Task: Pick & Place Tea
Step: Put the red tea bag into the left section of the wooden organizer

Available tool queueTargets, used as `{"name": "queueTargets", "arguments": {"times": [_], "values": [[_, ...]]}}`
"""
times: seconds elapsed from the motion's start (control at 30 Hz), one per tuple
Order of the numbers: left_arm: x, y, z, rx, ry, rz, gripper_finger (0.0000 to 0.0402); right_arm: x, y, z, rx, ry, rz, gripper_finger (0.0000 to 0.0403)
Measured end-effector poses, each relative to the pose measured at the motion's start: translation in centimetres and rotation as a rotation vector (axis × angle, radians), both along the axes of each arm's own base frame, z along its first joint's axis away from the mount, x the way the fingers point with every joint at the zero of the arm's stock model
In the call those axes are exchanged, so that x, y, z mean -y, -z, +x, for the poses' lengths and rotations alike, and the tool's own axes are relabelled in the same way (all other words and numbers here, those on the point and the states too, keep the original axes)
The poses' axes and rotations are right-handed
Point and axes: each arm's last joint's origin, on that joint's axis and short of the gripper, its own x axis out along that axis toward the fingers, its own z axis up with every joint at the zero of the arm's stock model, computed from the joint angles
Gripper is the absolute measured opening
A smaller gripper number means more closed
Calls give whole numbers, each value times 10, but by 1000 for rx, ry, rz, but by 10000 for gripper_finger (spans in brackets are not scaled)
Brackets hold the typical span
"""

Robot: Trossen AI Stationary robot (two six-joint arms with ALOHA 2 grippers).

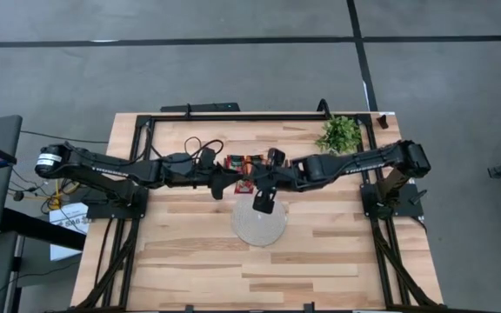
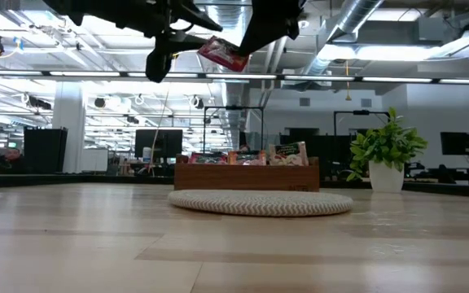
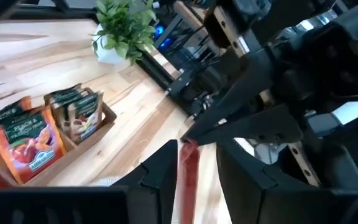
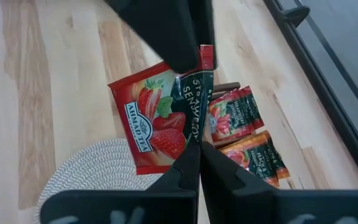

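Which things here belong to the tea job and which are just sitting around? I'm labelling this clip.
Job:
red tea sachet, pinched by the shut right gripper, left gripper at its edge
tea sachets in the wooden tray
round mat

Lying about:
potted plant

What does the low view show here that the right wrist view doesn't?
Only the low view shows the potted plant, the wooden tray side-on behind the round mat, and that the red tea sachet hangs well above the table.

Only the right wrist view shows the sachet's strawberry face, the right gripper shut on one edge while the left gripper is part open at the opposite edge, and the tray's sachets from above.

Both show the held sachet, the mat and the tray's sachets.
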Motion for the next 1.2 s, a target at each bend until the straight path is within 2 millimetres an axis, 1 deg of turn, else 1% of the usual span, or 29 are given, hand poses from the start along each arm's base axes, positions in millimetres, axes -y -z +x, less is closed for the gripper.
{"name": "queueTargets", "arguments": {"times": [0.3, 0.4, 0.53, 0.7, 0.73, 0.9, 1.0, 1.07, 1.2], "values": [[0, 1, 1, 0, -2, -1, 103, 5, -1, 3, 27, 12, 6, 0], [-2, 2, 2, -7, -8, -1, 94, 5, -2, 4, 41, 6, 5, 0], [-5, 3, 2, -8, -17, -2, 65, 5, -3, 4, 42, 6, 4, 0], [-10, 2, 2, -7, -9, -4, 11, 5, -2, 4, 40, 7, 4, 0], [-11, 2, 2, -7, -2, -5, 6, 5, -2, 4, 40, 7, 4, 0], [-13, 3, 2, -8, -1, -2, 1, 5, -2, 4, 38, 3, 0, 0], [-13, 3, 2, -19, -2, 40, 0, 5, -2, 3, 20, -24, -25, 2], [-13, 5, 1, -50, -18, 74, 0, 5, 0, 2, -4, -26, -30, 9], [-16, 11, -1, -127, -100, 156, 0, 6, 7, -8, -128, -26, -37, 40]]}}
